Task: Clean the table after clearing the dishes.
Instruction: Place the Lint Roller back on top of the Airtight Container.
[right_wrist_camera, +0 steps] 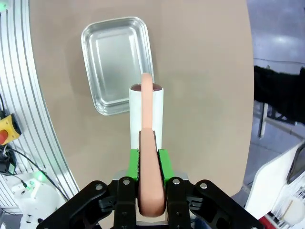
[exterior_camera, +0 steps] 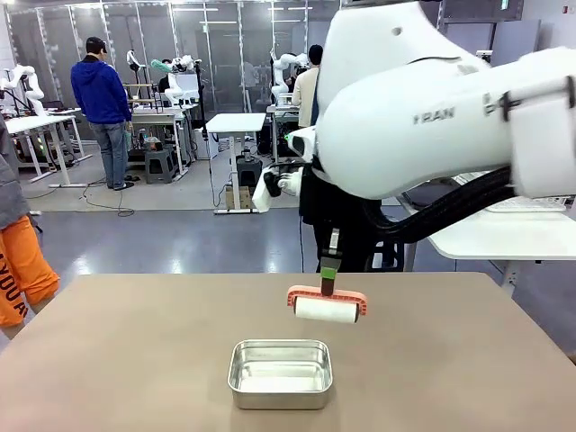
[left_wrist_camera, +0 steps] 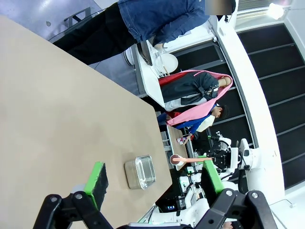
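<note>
The beige-brown table point(exterior_camera: 135, 360) lies bare around a steel pan. My right gripper point(exterior_camera: 329, 268) is shut on the salmon handle point(right_wrist_camera: 151, 157) of a lint roller. The roller's white roll point(exterior_camera: 326, 310) hangs well clear of the table, roughly above the pan. In the right wrist view the roll point(right_wrist_camera: 147, 112) points toward the pan. My left gripper point(left_wrist_camera: 153, 171) is open and holds nothing, high above the table point(left_wrist_camera: 57, 105). Of the dishes, a white plate point(left_wrist_camera: 167, 62) stands in a rack on a small white table.
A small rectangular steel pan point(exterior_camera: 281, 371) sits near the table's front edge, also in the wrist views point(right_wrist_camera: 116, 64) point(left_wrist_camera: 141, 171). A person in a blue top point(left_wrist_camera: 157, 19) stands by the small white table. An orange-clad leg point(exterior_camera: 22, 270) is at the table's left.
</note>
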Action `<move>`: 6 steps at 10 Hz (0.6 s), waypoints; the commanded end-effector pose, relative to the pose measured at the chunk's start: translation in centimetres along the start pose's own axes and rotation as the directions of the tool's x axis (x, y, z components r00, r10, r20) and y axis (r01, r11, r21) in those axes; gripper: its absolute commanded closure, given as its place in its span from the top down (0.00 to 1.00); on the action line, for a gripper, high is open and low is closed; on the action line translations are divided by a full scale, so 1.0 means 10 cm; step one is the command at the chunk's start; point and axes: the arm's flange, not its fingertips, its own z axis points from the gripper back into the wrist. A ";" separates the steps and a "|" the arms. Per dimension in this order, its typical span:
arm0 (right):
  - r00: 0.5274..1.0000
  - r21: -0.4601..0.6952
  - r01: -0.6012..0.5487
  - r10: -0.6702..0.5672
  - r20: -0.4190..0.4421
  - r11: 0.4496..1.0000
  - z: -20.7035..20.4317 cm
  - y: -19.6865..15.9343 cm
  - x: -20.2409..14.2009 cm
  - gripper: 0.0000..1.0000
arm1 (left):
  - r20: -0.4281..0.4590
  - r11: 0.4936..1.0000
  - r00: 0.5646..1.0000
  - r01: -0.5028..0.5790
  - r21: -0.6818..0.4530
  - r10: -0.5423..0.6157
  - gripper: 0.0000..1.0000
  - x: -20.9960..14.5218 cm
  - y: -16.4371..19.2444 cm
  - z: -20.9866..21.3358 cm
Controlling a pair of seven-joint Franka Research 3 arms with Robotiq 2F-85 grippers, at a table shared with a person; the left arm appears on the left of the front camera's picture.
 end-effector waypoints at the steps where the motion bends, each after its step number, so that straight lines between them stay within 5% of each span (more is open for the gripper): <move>1: 0.990 0.020 -0.141 0.141 -0.013 0.990 -0.14 -0.20 0.40 0.21 | -0.007 1.000 1.000 0.007 -0.008 -0.007 1.00 -0.02 -0.01 0.03; 6: 0.954 0.256 -0.297 0.274 0.122 0.920 -0.67 -0.28 0.63 0.21 | -0.007 1.000 1.000 0.007 -0.008 -0.007 1.00 -0.02 -0.01 0.03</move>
